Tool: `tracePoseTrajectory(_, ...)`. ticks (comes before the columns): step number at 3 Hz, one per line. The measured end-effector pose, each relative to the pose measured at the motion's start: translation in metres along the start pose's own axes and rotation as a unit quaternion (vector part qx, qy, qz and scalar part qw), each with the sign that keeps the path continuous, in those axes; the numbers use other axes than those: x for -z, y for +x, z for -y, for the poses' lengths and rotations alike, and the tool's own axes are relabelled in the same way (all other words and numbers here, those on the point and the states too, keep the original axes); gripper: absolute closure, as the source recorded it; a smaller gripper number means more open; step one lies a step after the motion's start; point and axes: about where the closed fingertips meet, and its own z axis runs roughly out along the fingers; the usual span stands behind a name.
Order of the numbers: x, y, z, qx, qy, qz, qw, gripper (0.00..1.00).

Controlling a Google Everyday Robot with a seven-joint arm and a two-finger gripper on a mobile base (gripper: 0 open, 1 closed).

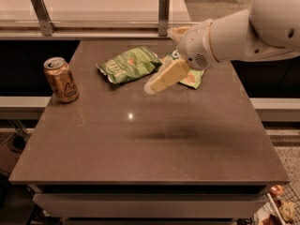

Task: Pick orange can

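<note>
The orange can (61, 79) stands upright near the left edge of the brown table (154, 144). It is orange-gold with a silver pull-tab top and a dark drawing on its side. My gripper (158, 82) hangs above the middle of the table's far half, pointing down and to the left. It is well to the right of the can and holds nothing that I can see. The white arm (243, 29) reaches in from the upper right.
A green snack bag (129, 63) lies between the can and the gripper. A second green bag (191, 77) lies partly hidden behind the gripper. A pale counter with two metal posts (164, 6) runs behind the table.
</note>
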Motion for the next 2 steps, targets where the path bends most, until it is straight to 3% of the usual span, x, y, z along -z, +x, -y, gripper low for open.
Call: tracePoseTrajectory(2,-0.073,-0.036,0.011,0.001,-0.032,0.061,0.9976,0.0)
